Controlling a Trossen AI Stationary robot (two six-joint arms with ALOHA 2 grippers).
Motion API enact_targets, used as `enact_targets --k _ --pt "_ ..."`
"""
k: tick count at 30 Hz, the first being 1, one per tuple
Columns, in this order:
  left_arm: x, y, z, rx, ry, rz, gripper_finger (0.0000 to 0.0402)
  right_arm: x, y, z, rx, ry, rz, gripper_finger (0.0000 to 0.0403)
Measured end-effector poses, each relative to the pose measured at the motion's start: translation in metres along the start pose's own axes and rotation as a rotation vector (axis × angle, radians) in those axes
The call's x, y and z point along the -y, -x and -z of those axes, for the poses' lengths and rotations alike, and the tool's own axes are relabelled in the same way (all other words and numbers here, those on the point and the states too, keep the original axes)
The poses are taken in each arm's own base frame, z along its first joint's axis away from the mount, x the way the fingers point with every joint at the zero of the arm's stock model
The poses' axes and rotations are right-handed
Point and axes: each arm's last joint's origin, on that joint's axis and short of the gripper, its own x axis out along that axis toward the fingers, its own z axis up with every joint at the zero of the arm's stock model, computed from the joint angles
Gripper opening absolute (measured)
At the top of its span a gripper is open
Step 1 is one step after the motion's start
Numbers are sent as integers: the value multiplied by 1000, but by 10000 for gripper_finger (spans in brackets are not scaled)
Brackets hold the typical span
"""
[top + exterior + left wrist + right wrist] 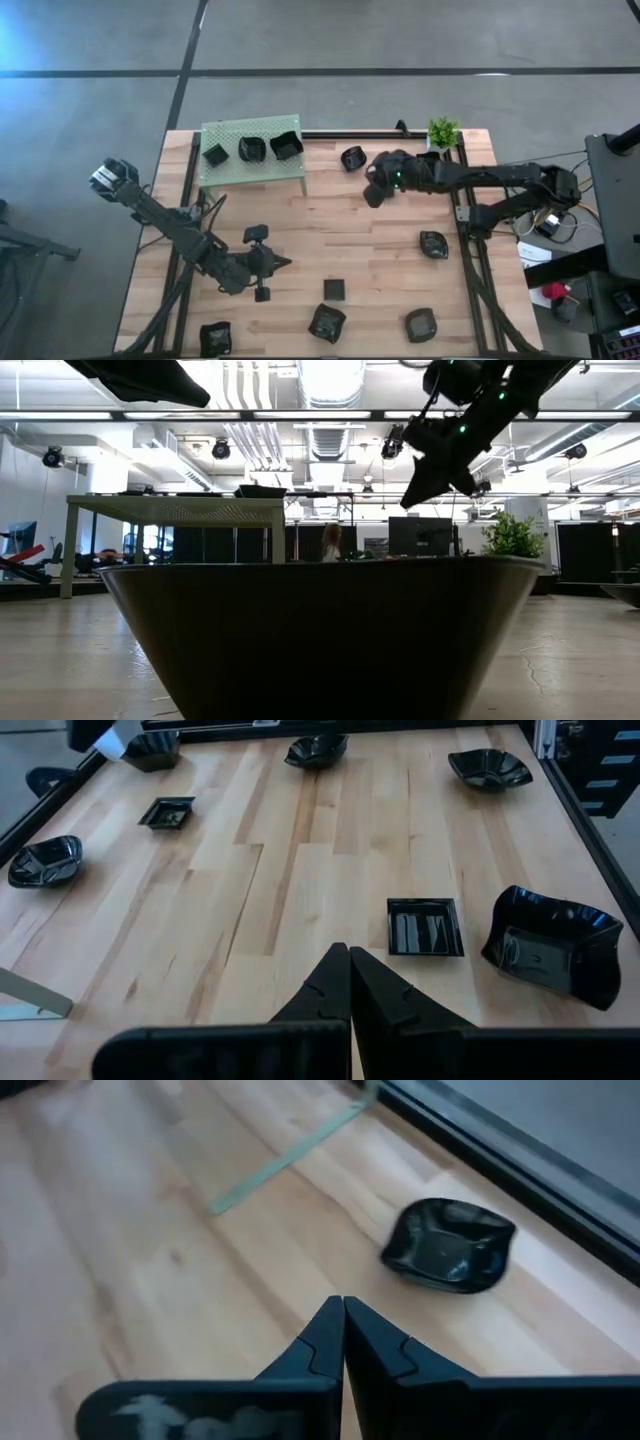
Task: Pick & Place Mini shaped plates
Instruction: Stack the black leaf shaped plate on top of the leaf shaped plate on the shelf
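table [300, 240]: pale wood planks, smooth, matt grain
mini shaped plates [547, 944]: black, glossy, looked like plastic
platform [250, 160]: green, perforated, matt
grippers' fingers [320, 1342]: dark, matt, looked like plastic
table frame [470, 250]: black metal rails

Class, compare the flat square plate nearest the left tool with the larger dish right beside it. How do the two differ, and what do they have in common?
The flat square plate is shallow with straight edges; the larger dish is deep with raised, wavy walls. The plate looks smaller than the dish. The plate lies level on the table, while the dish's rim stands well above the wood. Both are glossy black, empty, and rest apart from each other.
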Motion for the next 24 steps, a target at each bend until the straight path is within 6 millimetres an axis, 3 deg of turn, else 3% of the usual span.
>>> enact_targets --k 15,24 --pt "0 0 0 3 -1 -1 0 30 -44 -7 -87 -100 143 13" --pt "0 0 -1 5 2 2 0 39 -61 -12 -112 -154 182 91"
